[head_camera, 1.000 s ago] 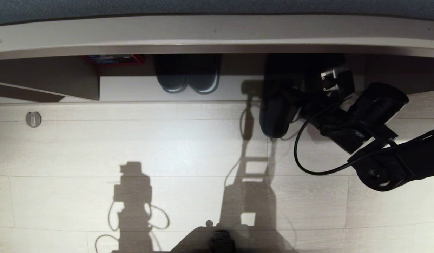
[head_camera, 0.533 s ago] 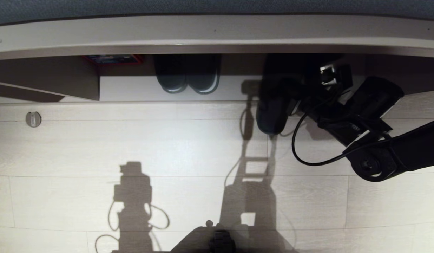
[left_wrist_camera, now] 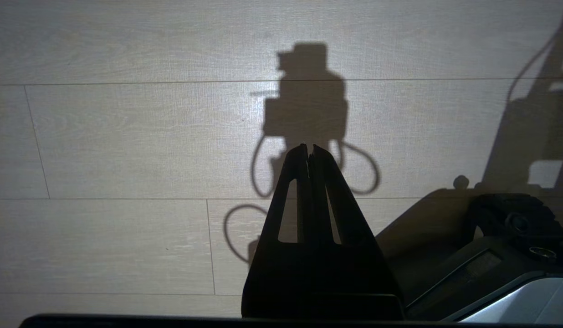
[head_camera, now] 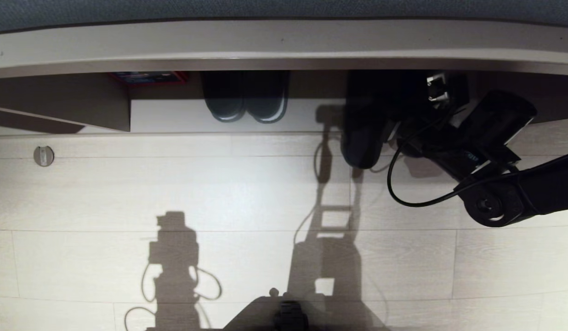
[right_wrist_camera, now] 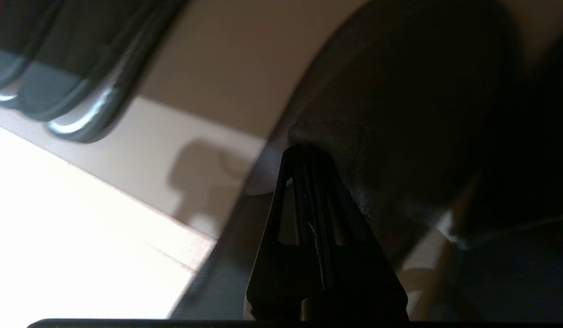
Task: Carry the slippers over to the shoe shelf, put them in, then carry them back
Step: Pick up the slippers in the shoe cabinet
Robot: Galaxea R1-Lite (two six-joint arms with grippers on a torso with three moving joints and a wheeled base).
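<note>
Head view, nearest first: the robot's base (head_camera: 288, 315) sits at the bottom edge on pale floor (head_camera: 219, 193), with arm shadows across the boards. The left gripper (left_wrist_camera: 309, 150) hangs parked over bare floor, fingers pressed together and empty. Farther out on the right, the right gripper (right_wrist_camera: 306, 152) is closed on the slippers (head_camera: 362, 138); the wrist view shows its tips nipping dark material. The slippers hang partly over the floor and partly under the shelf (head_camera: 307, 115) edge, just right of a dark closed-toe pair (head_camera: 245, 103) already on the pale board. A red box (head_camera: 148, 77) lies deeper in, to the left.

This looks like the putting-in step, nearly done. Next should be pushing the slippers fully onto the board, lowering them flat and clear of the other pair, then opening the fingers.
</note>
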